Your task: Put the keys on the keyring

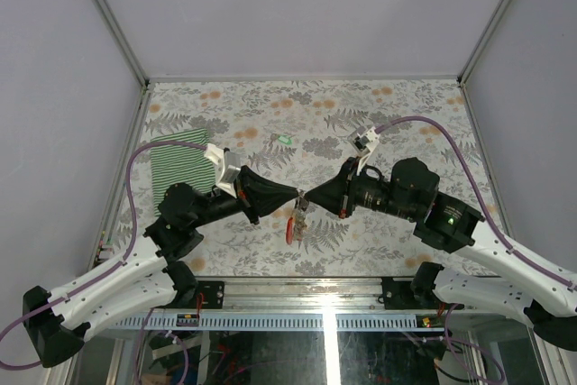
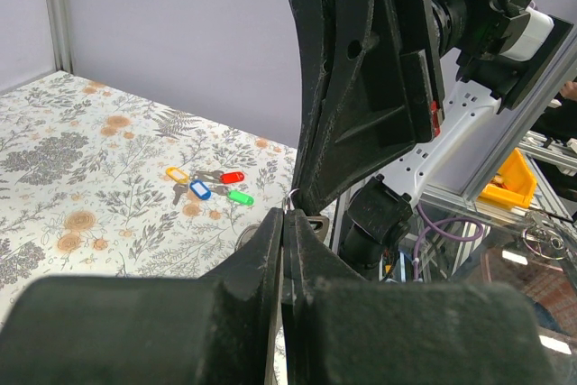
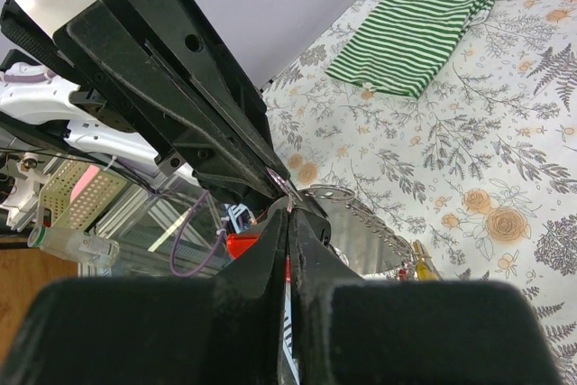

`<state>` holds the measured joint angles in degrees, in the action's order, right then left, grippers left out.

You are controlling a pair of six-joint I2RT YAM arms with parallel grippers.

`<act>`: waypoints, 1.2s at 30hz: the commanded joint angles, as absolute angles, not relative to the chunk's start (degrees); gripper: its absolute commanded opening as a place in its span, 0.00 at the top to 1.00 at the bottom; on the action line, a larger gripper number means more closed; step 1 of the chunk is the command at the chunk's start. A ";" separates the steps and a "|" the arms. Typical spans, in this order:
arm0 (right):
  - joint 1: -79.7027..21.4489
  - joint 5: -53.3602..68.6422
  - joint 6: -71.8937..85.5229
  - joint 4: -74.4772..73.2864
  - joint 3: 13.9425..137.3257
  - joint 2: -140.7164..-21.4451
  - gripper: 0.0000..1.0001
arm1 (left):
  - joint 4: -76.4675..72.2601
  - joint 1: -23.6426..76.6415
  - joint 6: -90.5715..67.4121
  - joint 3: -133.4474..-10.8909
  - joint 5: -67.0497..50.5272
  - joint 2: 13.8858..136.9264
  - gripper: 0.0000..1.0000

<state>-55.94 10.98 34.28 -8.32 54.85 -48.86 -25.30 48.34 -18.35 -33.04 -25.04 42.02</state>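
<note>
Left gripper [image 2: 284, 223] and right gripper [image 3: 287, 215] meet tip to tip, both jaws clenched on the keyring [image 1: 296, 223], which hangs just below them. 4 keys [image 2: 207, 187] lie well beyond the jaws, apparently unthreaded, so threading remains.

Small keys [image 2: 209, 185]: glossy coloured plastic heads, dull grey metal blades. Green-and-white striped cloth [image 3: 424, 15]: matt, soft-looking. Floral-print table cover [image 1: 379, 123] under both: matt, smooth.
</note>
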 commanded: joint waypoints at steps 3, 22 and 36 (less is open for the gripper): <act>-56.27 9.23 33.49 -6.57 55.76 -47.11 0.99 | -29.18 48.52 -17.58 -34.63 -24.41 40.96 1.00; -56.28 9.74 34.80 -7.83 55.03 -47.90 0.95 | -29.20 48.52 -17.58 -34.98 -24.62 41.22 1.00; -56.24 10.45 34.94 -9.51 55.37 -49.87 0.88 | -29.18 48.53 -17.40 -35.32 -24.89 41.56 1.00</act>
<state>-55.94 10.52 34.72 -10.07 54.68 -49.15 -25.19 48.34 -18.33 -33.04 -25.06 42.04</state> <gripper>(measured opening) 0.113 0.011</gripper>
